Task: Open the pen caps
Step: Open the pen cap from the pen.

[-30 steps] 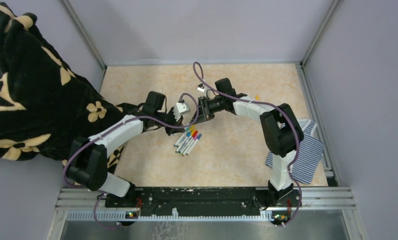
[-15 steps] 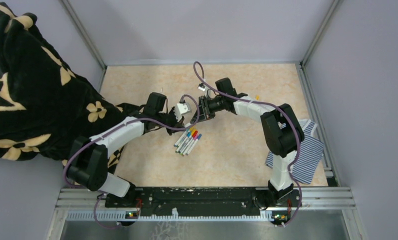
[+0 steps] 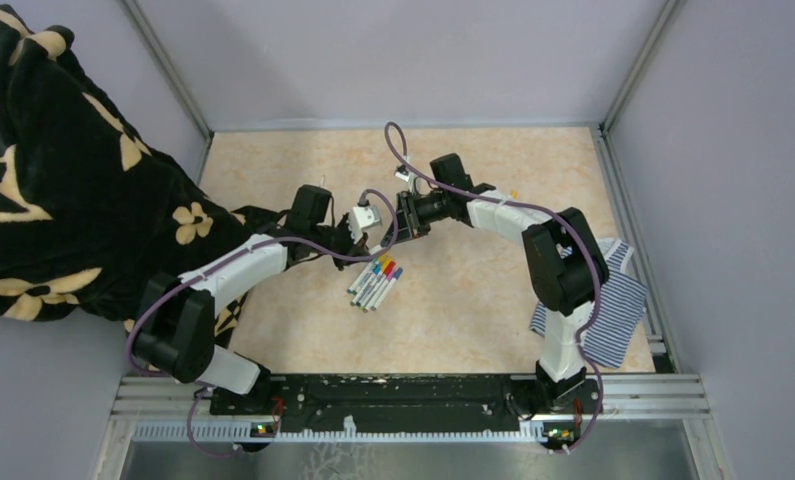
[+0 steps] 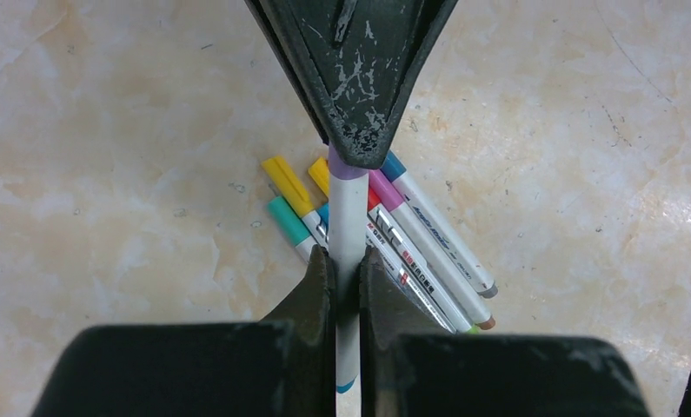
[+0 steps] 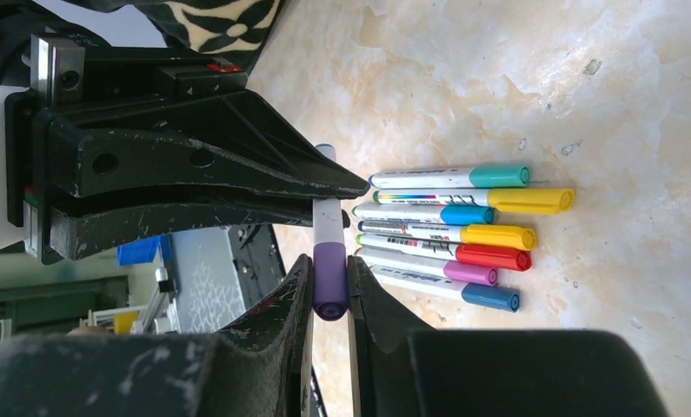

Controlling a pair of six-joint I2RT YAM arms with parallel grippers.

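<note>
**Together, both tools hold one purple-capped pen above the tabletop**

At the far left, a black blanket [image 3: 63,170] with cream flowers hangs over the side wall and spills onto the tabletop [image 3: 473,300]. The left arm reaches out past it toward the middle. The left tool [image 4: 346,263] is closed on the white barrel of a pen [image 4: 348,217], and its fingers [image 4: 320,278] press the barrel from both sides. The pen is lifted off the tabletop and spans the gap between the two tools. Its purple cap [image 5: 329,276] sits on the end of the barrel and is clamped in the closed right tool [image 5: 328,265], which faces the left tool tip to tip.

Just on the near side of the held pen, seven more pens [image 3: 376,282] lie side by side on the tabletop. All of them have their caps [image 5: 496,234] on, in teal, yellow, blue, orange-yellow, red, pink and blue. At the right edge, beside the right arm, lies a blue-and-white striped cloth [image 3: 613,310], well apart from the pens.
</note>
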